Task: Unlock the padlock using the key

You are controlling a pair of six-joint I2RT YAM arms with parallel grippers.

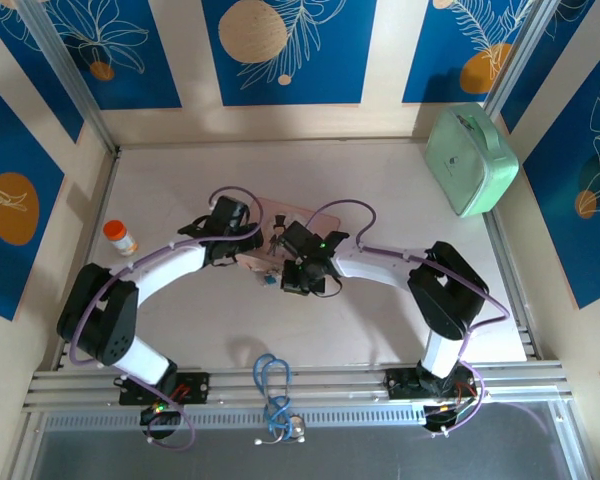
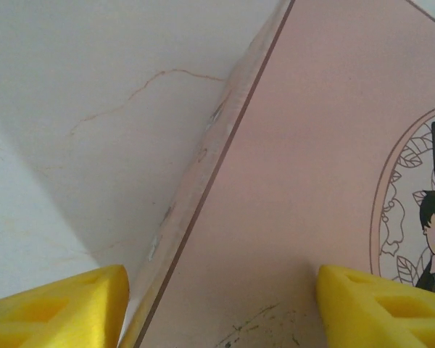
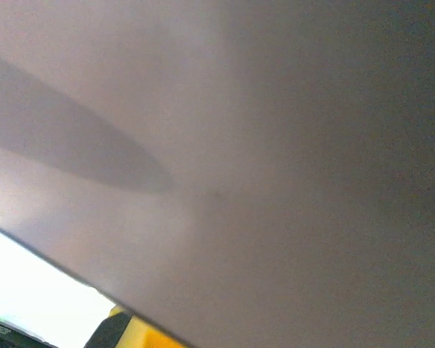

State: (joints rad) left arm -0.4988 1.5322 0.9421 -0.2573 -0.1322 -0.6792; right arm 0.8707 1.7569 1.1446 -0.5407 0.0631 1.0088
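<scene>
At table centre, both arms converge on the pink tin (image 1: 280, 212), which lies flat with its printed lid up. Left gripper (image 1: 245, 243) sits at the tin's left edge; from the left wrist its yellow fingers (image 2: 65, 304) stand well apart, one over the bare table (image 2: 72, 109), the other over the lid (image 2: 312, 145), with the tin's rim running between them. Nothing is clamped: the straddle reads as a bracing pose, meant to keep the tin from sliding while the other arm works. Right gripper (image 1: 294, 278) hangs at the tin's near edge, tilted down and to the left. Its jaws are closed; the right wrist view is a blur of pinkish-grey surface very close to the lens, with a corner of one yellow finger (image 3: 134, 335) at the bottom, so what lies between the jaws cannot be told. Padlock (image 1: 268, 281): a small blue-teal speck at the tin's near edge, just left of the right gripper, too small to show shackle or keyhole. Key: not made out; closed jaws beside the lock would suit a key pinched and aimed at the keyhole, but that is inference. Step in hand, by judgement: bringing key to lock, or seating it. Well apart from the work: orange bottle (image 1: 120, 237) at left, green case (image 1: 470, 160) at far right, blue stethoscope (image 1: 272, 385) by the arm bases
</scene>
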